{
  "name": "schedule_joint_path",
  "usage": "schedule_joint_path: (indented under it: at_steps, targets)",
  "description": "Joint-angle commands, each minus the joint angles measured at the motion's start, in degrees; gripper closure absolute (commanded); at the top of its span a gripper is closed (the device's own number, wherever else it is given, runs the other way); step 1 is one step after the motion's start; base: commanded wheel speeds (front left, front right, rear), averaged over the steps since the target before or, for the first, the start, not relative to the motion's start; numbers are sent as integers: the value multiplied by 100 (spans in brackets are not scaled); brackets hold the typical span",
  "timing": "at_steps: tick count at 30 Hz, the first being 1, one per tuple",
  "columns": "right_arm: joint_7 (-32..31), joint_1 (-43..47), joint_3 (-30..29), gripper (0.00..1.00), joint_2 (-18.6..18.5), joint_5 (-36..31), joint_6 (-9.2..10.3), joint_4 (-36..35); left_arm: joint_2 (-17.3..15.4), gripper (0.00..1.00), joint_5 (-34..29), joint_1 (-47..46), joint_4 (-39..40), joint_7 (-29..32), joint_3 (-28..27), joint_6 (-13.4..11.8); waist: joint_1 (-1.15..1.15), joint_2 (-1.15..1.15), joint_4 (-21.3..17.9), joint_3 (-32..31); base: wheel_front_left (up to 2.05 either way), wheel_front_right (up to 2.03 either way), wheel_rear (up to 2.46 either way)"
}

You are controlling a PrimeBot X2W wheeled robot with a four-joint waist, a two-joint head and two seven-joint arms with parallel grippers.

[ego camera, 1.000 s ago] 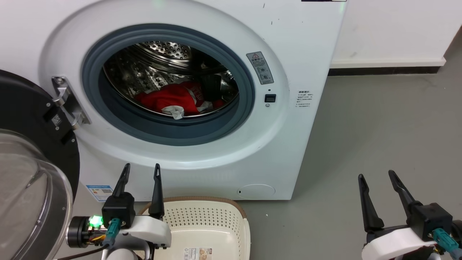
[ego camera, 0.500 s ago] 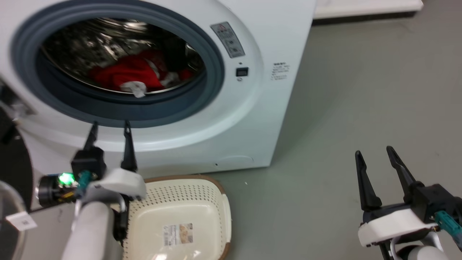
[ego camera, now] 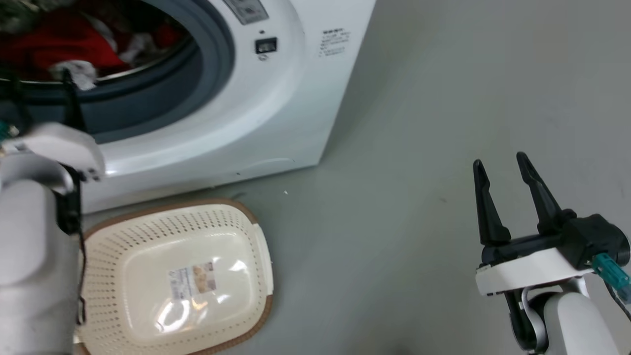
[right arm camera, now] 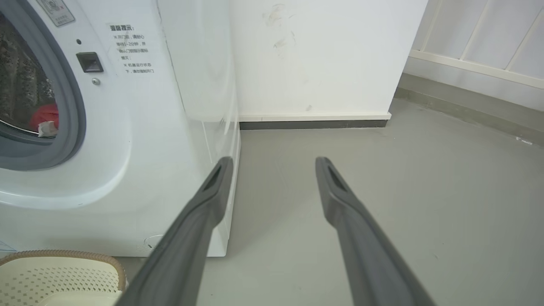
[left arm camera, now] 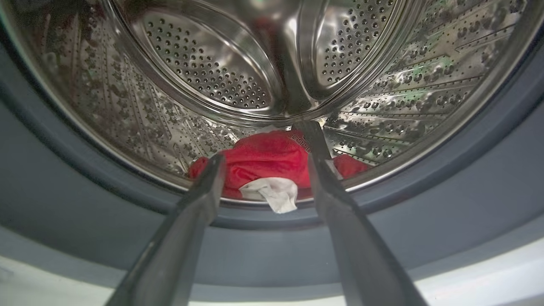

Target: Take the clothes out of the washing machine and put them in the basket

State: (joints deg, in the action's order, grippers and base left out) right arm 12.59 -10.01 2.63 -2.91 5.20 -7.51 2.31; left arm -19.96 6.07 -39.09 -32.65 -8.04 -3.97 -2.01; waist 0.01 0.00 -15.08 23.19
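Since earlier, the left gripper has moved forward to the washing machine's porthole, spread and empty like the right gripper. The clothes are kept in the drum, upper left; only a label is seen in the basket below.

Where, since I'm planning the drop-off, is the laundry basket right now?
In the head view's lower left, the laundry basket stands on the grey floor just in front of the washing machine, below its porthole, beside the robot's left forearm.

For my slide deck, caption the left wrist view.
Open left gripper points at red clothes lying low inside the washing machine.
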Motion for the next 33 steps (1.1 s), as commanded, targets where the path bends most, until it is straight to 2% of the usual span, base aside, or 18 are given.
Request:
schedule_joint_path:
  at_steps: [1, 9, 13, 24, 28, 33]
  targets:
    - [36, -100, 22, 0, 5, 43, 4, 21, -70, 0, 23, -123, -13, 36, -15, 11, -1, 0, -270, 352, 0, 0, 0]
    - [216, -533, 279, 0, 3, 237, 4, 313, -898, 0, -42, -1254, -634, 838, -3, 333, -1, 0, -641, 904, 0, 0, 0]
    - [257, -685, 384, 0, 4, 364, 4, 403, -1210, 0, -59, -1760, -904, 1219, 31, 445, -1, 0, -804, 1131, 0, 0, 0]
    - [259, -939, 619, 0, 5, 639, 4, 338, -1833, 0, -315, -3081, -1069, 2705, 432, 689, -1, 0, -1194, 1736, 0, 0, 0]
    - [259, -941, 688, 0, 5, 714, 4, 328, -2049, 0, -461, -3364, -960, 3344, 655, 758, -1, 0, -1275, 1883, 0, 0, 0]
    - [260, -994, 750, 0, 4, 783, 4, 318, -2170, 0, -485, -3448, -895, 4247, 766, 789, -1, 0, -1317, 1997, 0, 0, 0]
